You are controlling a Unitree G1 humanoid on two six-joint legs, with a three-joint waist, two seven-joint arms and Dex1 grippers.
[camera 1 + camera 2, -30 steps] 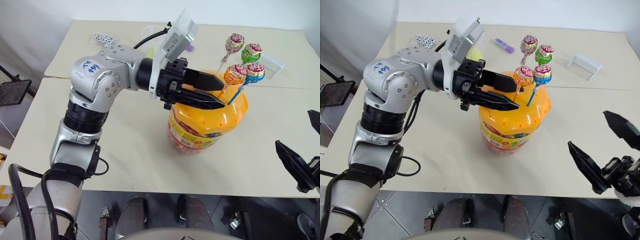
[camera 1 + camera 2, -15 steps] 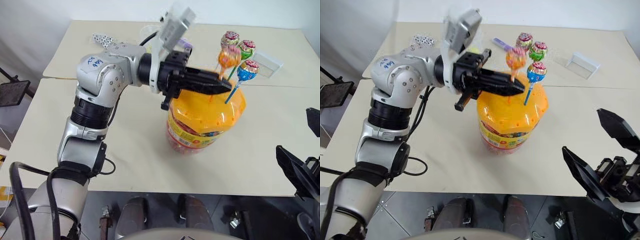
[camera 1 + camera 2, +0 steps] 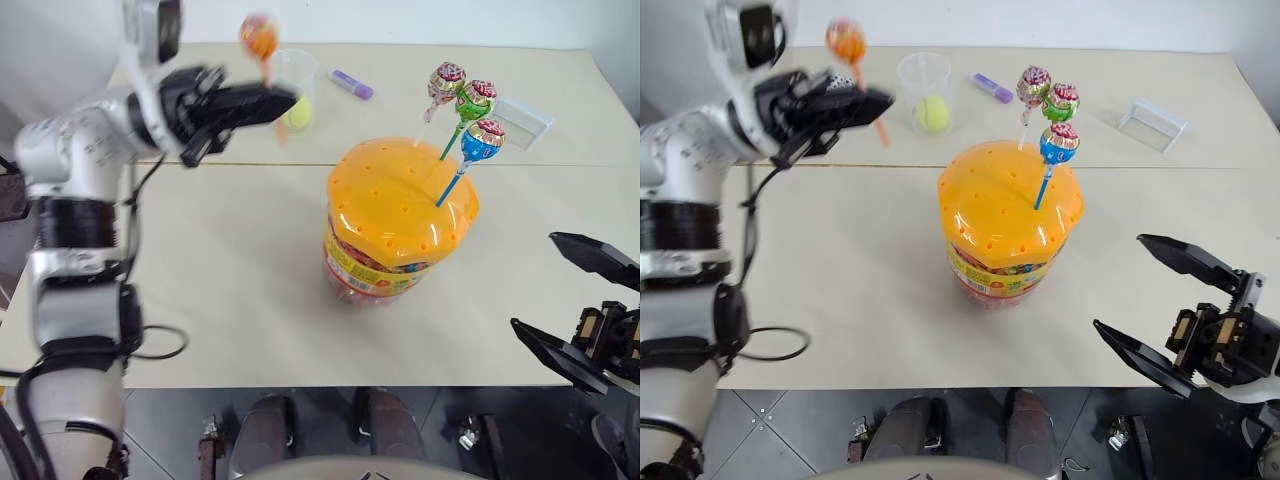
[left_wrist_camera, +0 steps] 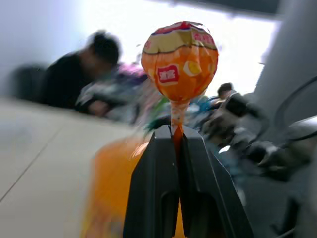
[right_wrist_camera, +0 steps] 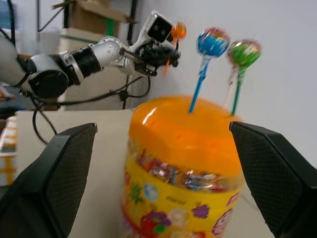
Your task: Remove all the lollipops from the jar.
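Observation:
The jar [image 3: 398,225], a clear tub with a holed orange lid, stands mid-table. Three lollipops stick up from the lid: pink-red [image 3: 446,78], green [image 3: 476,98] and blue [image 3: 482,139]. My left gripper [image 3: 280,100] hangs well to the left of the jar, above the table, shut on the stick of the orange lollipop [image 3: 259,35], whose head stands above the fingers. The left wrist view shows that orange lollipop [image 4: 179,62] clamped between the fingers [image 4: 153,188]. My right gripper [image 3: 533,281] is open and empty, near the table's front right edge, pointing toward the jar [image 5: 183,168].
A small clear cup [image 3: 291,72] holding a yellow-green ball [image 3: 298,112] stands at the back, just behind the left gripper. A purple marker [image 3: 352,84] and a clear tray [image 3: 525,121] lie at the back. A seam [image 3: 250,165] joins two tabletops.
My left gripper shut on the orange lollipop's stick, lifted it out of the lid and swung left, away from the jar. The right gripper stayed open and turned, its fingers shifting a little left toward the jar.

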